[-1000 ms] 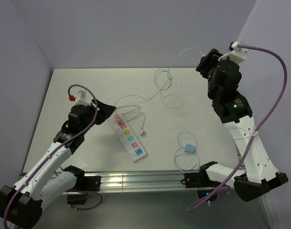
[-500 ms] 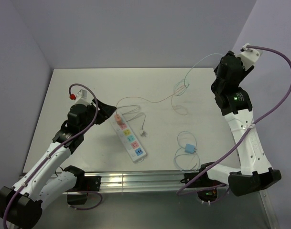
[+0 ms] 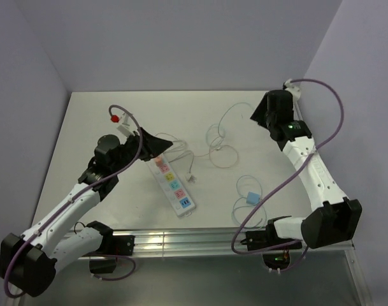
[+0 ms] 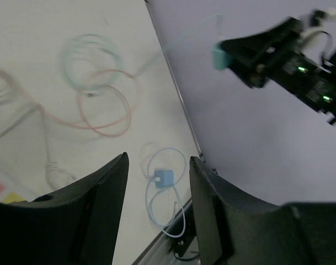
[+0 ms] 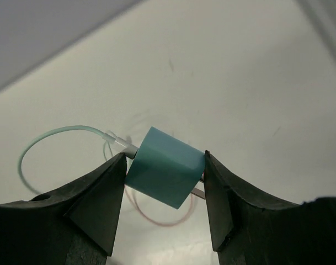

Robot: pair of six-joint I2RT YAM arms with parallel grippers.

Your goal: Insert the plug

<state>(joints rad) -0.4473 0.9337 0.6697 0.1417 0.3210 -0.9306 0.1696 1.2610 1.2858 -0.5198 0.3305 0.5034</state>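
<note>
A white power strip with coloured sockets lies on the table in front of the left arm. My left gripper hovers by the strip's far end, open and empty. My right gripper is raised over the table's right rear and is shut on a teal plug, whose metal prong sticks out to the lower right. The teal plug also shows in the left wrist view. Its thin teal cable loops on the table. A blue plug with its coiled cable lies near the front edge.
A pink cable loops mid-table, tangled with the teal one. The strip's white cord and plug lie just right of it. A metal rail runs along the front edge. Walls stand at the back and right.
My right arm swung down and left with the teal plug, dragging its cable toward the table's middle. My left gripper shifted a little to the right and farther back.
</note>
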